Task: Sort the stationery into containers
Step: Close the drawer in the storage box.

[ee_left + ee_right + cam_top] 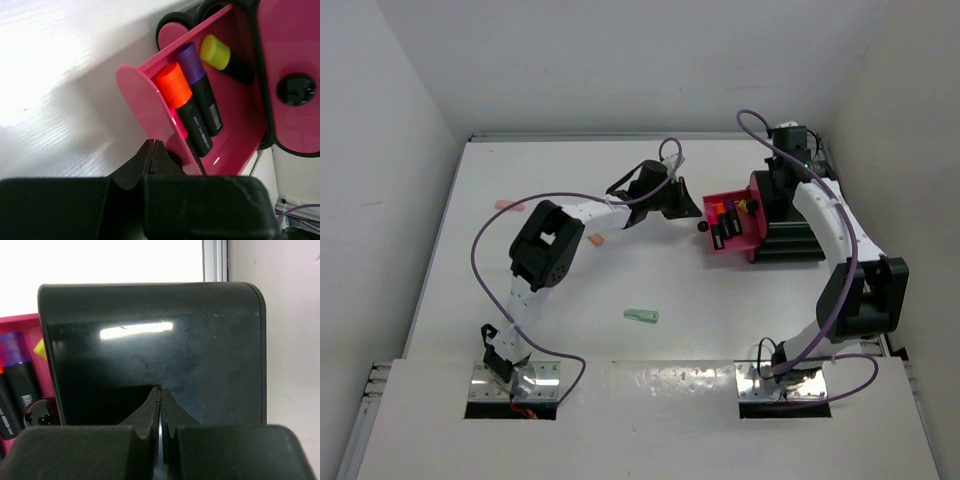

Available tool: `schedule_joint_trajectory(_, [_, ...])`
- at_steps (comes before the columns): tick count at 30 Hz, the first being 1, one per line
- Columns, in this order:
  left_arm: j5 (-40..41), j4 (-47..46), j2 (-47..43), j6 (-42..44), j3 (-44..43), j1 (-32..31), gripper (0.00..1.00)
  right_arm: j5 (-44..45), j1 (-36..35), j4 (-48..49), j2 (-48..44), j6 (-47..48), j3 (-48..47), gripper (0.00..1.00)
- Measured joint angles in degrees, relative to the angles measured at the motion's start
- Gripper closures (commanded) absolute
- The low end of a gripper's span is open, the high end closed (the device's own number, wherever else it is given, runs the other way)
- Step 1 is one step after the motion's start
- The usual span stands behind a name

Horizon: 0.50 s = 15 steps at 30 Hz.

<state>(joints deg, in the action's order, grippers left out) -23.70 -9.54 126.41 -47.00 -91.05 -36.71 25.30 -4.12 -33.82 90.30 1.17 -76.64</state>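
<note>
The black box (790, 240) of containers stands at the right, with one magenta drawer (752, 243) pulled out to the left. In the drawer lie black highlighters with orange (172, 84), purple (190, 55) and yellow (215, 51) caps. My left gripper (690, 210) is shut and holds nothing, its tips (154, 143) just outside the drawer's pink front (142, 107), beside the knob (703, 227). My right gripper (770, 192) is shut, its tips (160, 390) against the box's glossy black top (150, 335). Loose stationery lies on the table: a mint piece (641, 316), an orange piece (595, 240) and a pink piece (508, 206).
A closed magenta drawer with a round black knob (296, 89) shows beside the open one in the left wrist view. Purple cables (480, 250) loop over both arms. White walls close in the table (720, 320) at the back and on both sides.
</note>
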Motion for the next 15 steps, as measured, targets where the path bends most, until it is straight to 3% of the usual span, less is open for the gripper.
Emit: schedule_joint_trajectory(15, [-0.68,-2.23,5.60,-1.73,-2.69,-1.22,1.00,-7.34,1.53,-1.27,0.11,-1.79,-1.42,1.00])
